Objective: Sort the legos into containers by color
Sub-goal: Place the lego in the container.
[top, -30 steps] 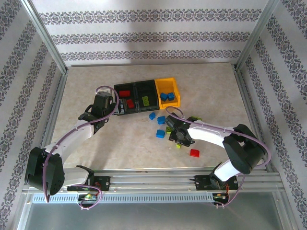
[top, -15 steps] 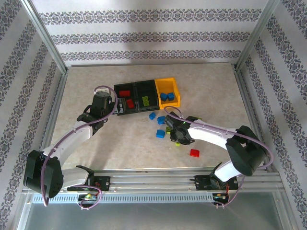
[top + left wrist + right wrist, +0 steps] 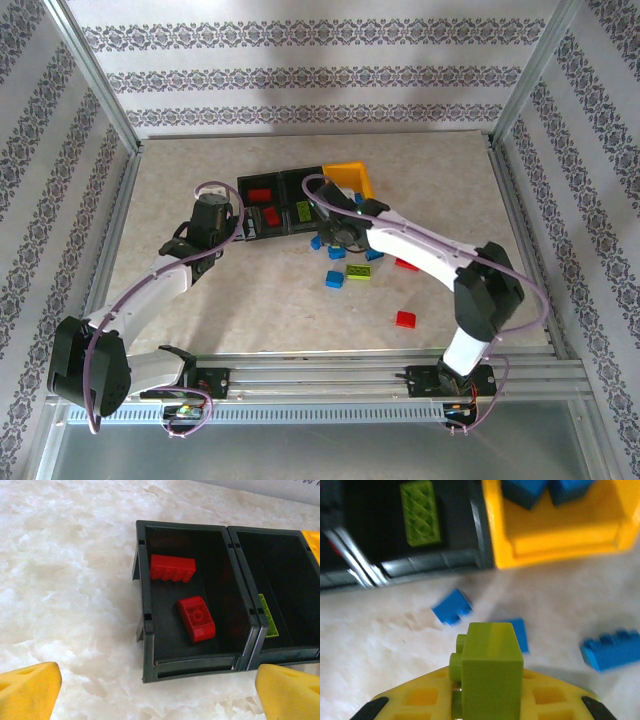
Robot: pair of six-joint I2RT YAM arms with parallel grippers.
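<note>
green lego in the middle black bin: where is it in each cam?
Top external: green lego in the middle black bin, just above centre.
Left wrist: green lego at the right edge, half hidden behind the bins' dividing wall.
Right wrist: green lego upper left; the held lego at bottom centre is another.
Shared landmark: yellow bin adjoining that black bin.

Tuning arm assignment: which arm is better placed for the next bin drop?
Right. The right hand is shut on a lime brick in front of the middle black bin, which holds a green brick. The left hand is open and empty, facing the left black bin with red bricks.
</note>
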